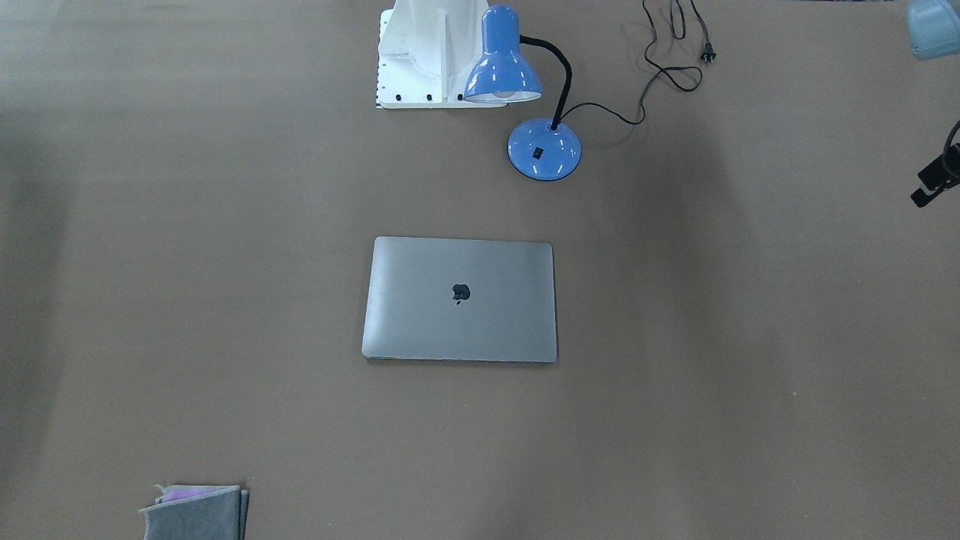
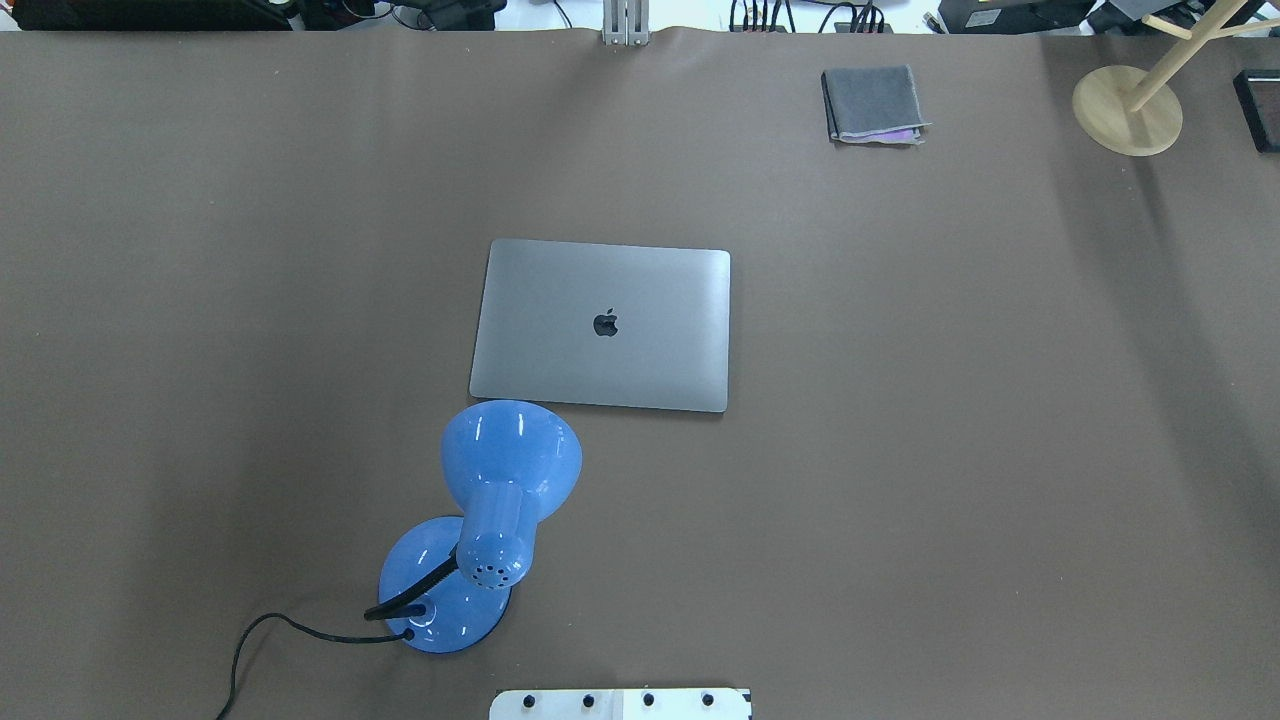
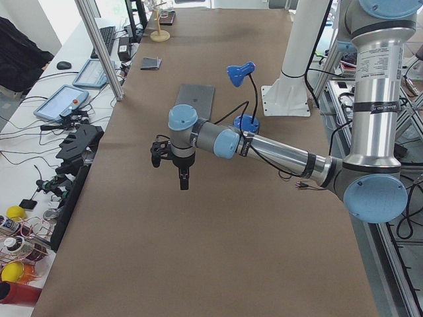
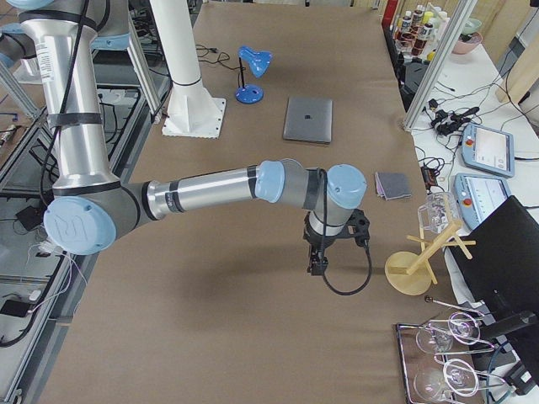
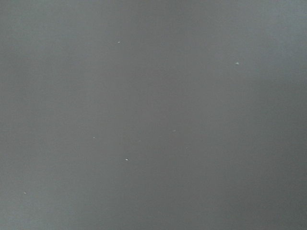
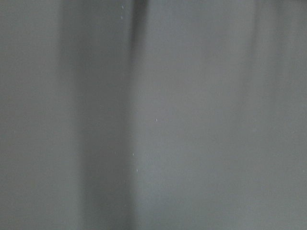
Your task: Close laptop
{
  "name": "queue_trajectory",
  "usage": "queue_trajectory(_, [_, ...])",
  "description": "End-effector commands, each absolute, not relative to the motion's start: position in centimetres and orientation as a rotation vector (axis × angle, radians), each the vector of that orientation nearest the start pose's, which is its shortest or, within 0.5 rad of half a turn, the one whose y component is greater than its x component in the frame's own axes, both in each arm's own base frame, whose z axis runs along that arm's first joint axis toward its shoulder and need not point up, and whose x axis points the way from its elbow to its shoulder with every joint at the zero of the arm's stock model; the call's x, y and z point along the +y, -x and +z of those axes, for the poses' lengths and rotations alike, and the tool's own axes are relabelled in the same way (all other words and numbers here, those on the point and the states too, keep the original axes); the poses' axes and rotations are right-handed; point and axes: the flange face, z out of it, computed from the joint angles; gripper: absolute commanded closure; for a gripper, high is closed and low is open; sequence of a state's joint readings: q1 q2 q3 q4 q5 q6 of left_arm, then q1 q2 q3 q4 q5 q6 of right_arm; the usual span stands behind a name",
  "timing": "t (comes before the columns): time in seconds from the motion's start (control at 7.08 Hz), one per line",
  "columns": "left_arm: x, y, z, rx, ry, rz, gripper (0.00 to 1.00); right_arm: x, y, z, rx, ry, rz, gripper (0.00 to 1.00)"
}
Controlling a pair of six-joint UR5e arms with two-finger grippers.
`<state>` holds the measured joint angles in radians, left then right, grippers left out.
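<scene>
Two end effectors to account for first: left end effector (image 3: 184,183) above bare table (image 2: 1000,450) toward the robot's left end, right end effector (image 4: 316,268) likewise toward the right end, each well apart from the laptop (image 2: 600,325). Finger spread: cannot tell for either, both shown clearly only from the side, wrist views filled with blurred table. Lid judged already down, so treat the step in hand as verification. Confirm lid flush with base along every edge before calling the task done. If any gap shows, press straight down near the free edge with light, even force; avoid sliding contact on the metal. Keep approach paths clear of the blue desk lamp (image 2: 510,470) near the laptop's robot-side left corner. Laptop position: flat at mid-table, logo face up. Long axis: across the table, from the robot's left to right. Free edge probably facing away from the robot, judging by logo orientation.
</scene>
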<state>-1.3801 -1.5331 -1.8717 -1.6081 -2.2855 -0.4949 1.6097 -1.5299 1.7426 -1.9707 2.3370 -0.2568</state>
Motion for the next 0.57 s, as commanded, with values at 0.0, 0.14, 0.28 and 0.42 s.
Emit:
queue_trajectory(0.0, [-47.5, 0.3, 55.2, 0.815, -0.03, -0.221, 0.02, -44.3, -8.8, 60.9, -0.785, 0.089, -0.107, 0.0])
queue_trajectory(0.14, [-47.3, 3.4, 56.7, 0.831, -0.062, -0.188, 0.02, -44.9, -8.9, 60.4, -0.784, 0.078, -0.11, 0.0])
queue_trajectory(0.28, [-47.0, 5.5, 58.1, 0.829, -0.109, -0.094, 0.02, -45.3, -8.9, 60.3, -0.782, 0.077, -0.107, 0.0])
queue_trajectory(0.42, [-46.8, 6.9, 59.3, 0.819, -0.116, -0.057, 0.02, -45.9, -8.9, 59.7, -0.781, 0.066, -0.111, 0.0])
